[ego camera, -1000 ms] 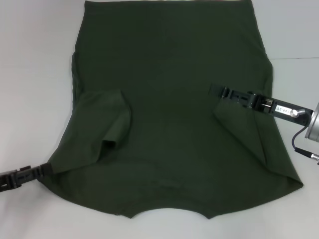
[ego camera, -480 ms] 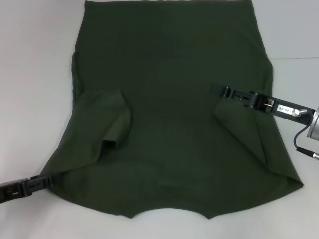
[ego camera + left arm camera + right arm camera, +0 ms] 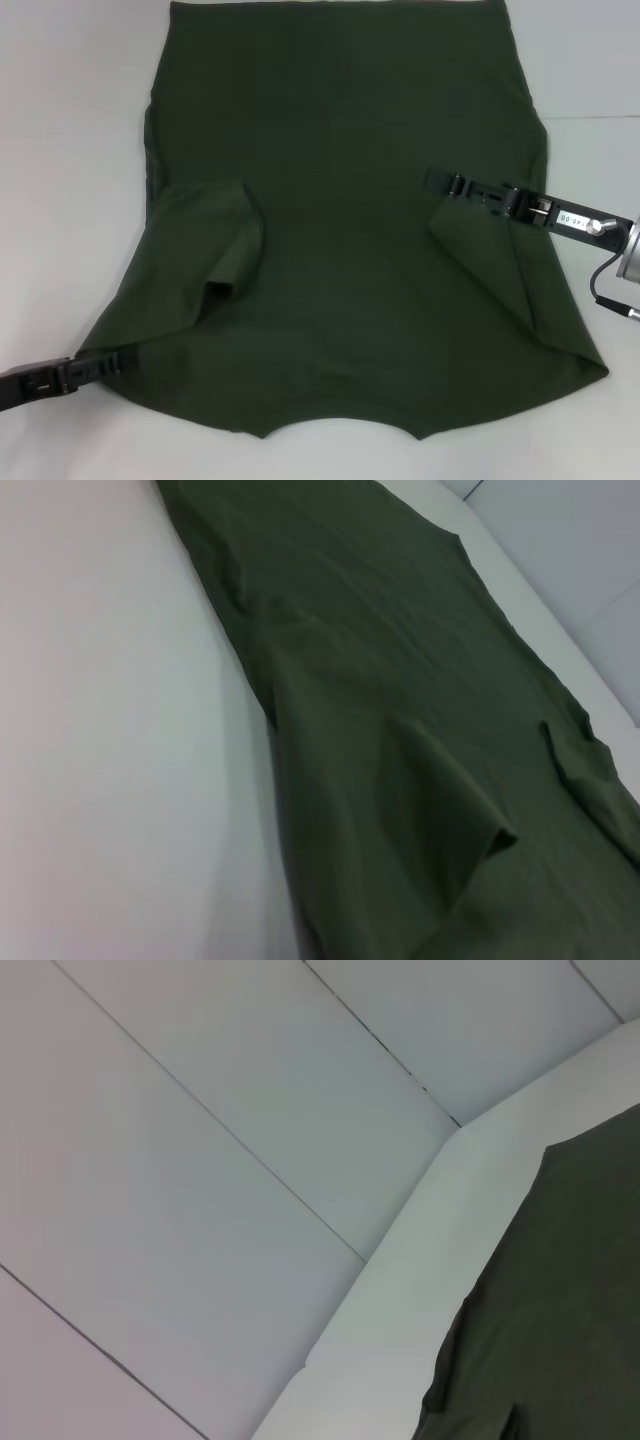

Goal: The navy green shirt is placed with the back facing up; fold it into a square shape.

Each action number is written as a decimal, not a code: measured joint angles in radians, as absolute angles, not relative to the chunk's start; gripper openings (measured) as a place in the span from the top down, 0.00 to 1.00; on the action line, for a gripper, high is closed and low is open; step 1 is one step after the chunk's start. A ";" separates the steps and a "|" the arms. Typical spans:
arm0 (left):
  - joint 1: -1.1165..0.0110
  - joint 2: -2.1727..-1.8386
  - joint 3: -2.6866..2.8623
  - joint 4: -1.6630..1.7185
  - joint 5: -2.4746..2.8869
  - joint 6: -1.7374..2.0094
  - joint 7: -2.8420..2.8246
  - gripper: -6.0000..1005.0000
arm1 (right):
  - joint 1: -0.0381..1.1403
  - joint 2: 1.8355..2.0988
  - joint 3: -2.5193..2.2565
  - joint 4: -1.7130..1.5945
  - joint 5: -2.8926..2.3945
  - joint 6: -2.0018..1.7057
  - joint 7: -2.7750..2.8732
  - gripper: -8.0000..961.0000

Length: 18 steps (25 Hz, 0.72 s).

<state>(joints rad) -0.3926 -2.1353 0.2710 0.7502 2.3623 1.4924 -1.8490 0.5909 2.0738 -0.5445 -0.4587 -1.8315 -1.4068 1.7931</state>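
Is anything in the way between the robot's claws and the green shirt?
No, nothing visible. The left gripper is right at the navy green shirt near its shoulder corner, and the right gripper is above it by the folded-in sleeve.

The navy green shirt (image 3: 340, 230) lies spread on the worktop (image 3: 70, 200), neckline toward the robot and hem at the far edge, both sleeves folded inward onto the body. The left claw (image 3: 105, 366) lies at the shirt's near left corner, touching its edge. The right claw (image 3: 435, 181) reaches in from the right, over the cloth at the folded right sleeve's inner end.
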 joint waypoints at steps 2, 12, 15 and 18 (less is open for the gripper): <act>-0.393 -2.135 0.277 0.750 2.362 1.490 -1.848 0.12 | 0.590 2.074 -0.545 -0.459 -1.831 -1.403 1.793 0.07; -0.401 -2.133 0.285 0.757 2.361 1.478 -1.850 0.32 | 0.585 2.074 -0.545 -0.455 -1.821 -1.396 1.793 0.07; -0.402 -2.133 0.288 0.757 2.361 1.469 -1.852 0.39 | 0.584 2.074 -0.545 -0.455 -1.821 -1.399 1.793 0.07; -0.403 -2.132 0.288 0.756 2.361 1.468 -1.854 0.45 | 0.581 2.073 -0.545 -0.458 -1.821 -1.401 1.794 0.07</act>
<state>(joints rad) -0.4034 -2.1323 0.2882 0.7561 2.3614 1.4679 -1.8536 0.5814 2.0732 -0.5445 -0.4577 -1.8209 -1.4007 1.7941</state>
